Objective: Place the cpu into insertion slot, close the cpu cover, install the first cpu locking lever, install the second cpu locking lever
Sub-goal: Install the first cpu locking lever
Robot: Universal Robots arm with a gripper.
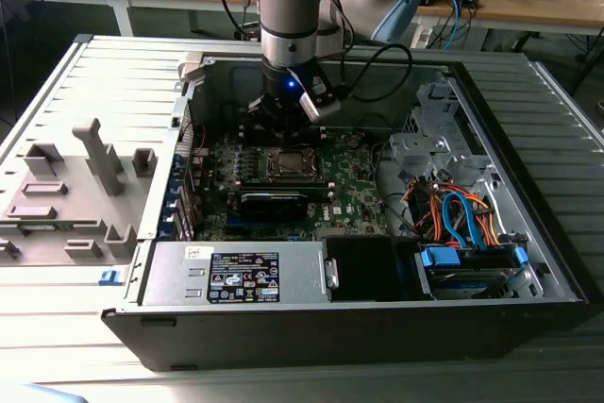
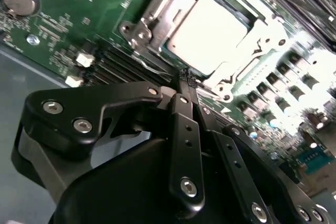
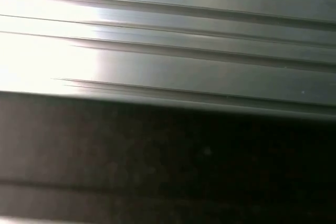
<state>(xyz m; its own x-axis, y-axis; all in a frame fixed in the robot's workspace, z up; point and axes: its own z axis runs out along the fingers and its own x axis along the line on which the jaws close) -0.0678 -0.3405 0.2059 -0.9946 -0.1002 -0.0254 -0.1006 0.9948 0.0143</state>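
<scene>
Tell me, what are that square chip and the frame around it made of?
The cpu top looks like matte silvery metal, pale and evenly lit. The cpu cover framing it seems thin stamped steel, shiny, with bright glints along its cut edges.

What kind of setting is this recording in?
Probably a robotics lab or workshop: an open computer case lies on a ribbed metal table, with cluttered wooden benches behind and the gripper beside the cpu.

The exterior view is unevenly lit. In the second wrist view, glare washes out the cpu and nearby board. The first wrist view is blurred, streaked with bright glare above deep shadow.
</scene>
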